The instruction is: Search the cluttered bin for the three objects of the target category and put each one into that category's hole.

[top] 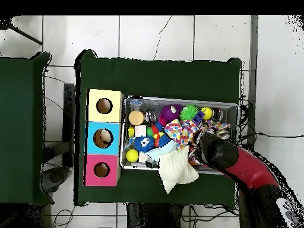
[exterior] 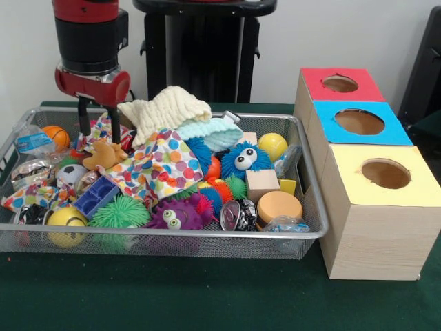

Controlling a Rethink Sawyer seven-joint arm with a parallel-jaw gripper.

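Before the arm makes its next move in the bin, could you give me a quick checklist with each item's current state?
1. Gripper over the wire bin: ok, at its far corner beside the orange plush.
2. Fingers apart: ok, nothing visibly held.
3. Red box, blue box and yellow box holes unblocked: ok.
4. Cream cloth inside bin: not ok, it drapes over the rim.
5. Target category known: cannot tell.

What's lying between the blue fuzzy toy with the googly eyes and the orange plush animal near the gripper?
In the front view, the polka-dot cloth lies between the blue fuzzy toy and the orange plush animal.
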